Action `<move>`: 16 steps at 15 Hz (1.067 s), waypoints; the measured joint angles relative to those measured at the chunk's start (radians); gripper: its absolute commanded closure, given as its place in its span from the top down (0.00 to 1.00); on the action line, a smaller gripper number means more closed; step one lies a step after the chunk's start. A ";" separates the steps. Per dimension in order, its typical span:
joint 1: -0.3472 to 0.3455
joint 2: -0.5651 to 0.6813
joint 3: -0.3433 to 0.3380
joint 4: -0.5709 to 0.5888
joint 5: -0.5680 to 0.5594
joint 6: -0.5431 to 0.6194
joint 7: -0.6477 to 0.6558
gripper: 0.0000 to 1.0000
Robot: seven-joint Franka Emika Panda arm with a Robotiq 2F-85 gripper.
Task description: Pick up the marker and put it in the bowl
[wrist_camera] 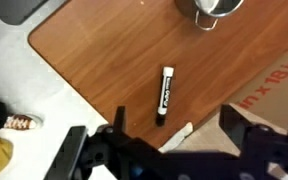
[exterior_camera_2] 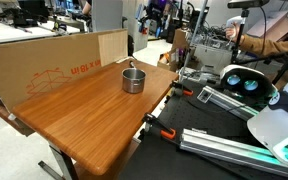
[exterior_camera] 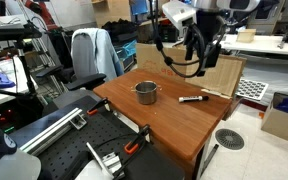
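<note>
Wrist view, slim black-and-white marker (wrist_camera: 165, 96) on wood table (wrist_camera: 104, 60), shiny steel bowl (wrist_camera: 212, 8)

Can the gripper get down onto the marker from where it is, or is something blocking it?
Probably yes. The gripper is open above the marker, which lies flat on bare table, apart from the bowl and the cardboard. I see nothing between them.

A robotics lab or workshop is indicated. A wooden table (exterior_camera_2: 84, 115) is seen with orange-handled clamps (exterior_camera_2: 165, 131) at its edge beside aluminium rails (exterior_camera_2: 239, 148). Cluttered benches (exterior_camera: 9, 60), an office chair (exterior_camera: 84, 75), a headset (exterior_camera_2: 246, 83) and a cardboard box (exterior_camera: 284, 118) are ranged around it.
</note>
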 measured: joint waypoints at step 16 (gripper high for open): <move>-0.015 0.444 0.058 0.288 0.024 0.172 0.110 1.00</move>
